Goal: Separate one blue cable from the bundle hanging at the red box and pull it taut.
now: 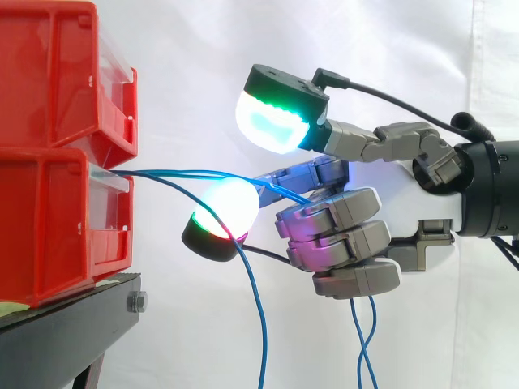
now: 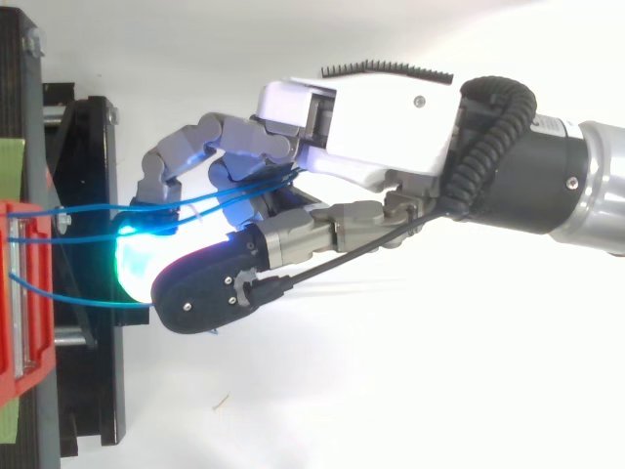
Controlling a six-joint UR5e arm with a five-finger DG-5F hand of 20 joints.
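Observation:
Several thin blue cables [image 1: 186, 173] leave the front of the lower red bin [image 1: 57, 219] and run almost level to my hand [image 1: 349, 235]. From above, two of the cables [image 2: 88, 207] pass between the curled fingers [image 2: 176, 161], which are shut on them. A third blue cable [image 2: 78, 298] runs lower and ends under a glowing pad. One cable sags and drops straight down [image 1: 261, 324] between bin and hand. More blue strands hang below the hand [image 1: 365, 340]. One finger stands raised with a green-cyan pad [image 1: 276, 121]; another pad glows white and red [image 1: 227, 211] just under the cables.
A second red bin [image 1: 57, 73] sits on top of the lower one. Both rest on a black stand [image 1: 65, 332] at the left, with a white curtain behind. The arm [image 2: 557, 186] comes in from the right.

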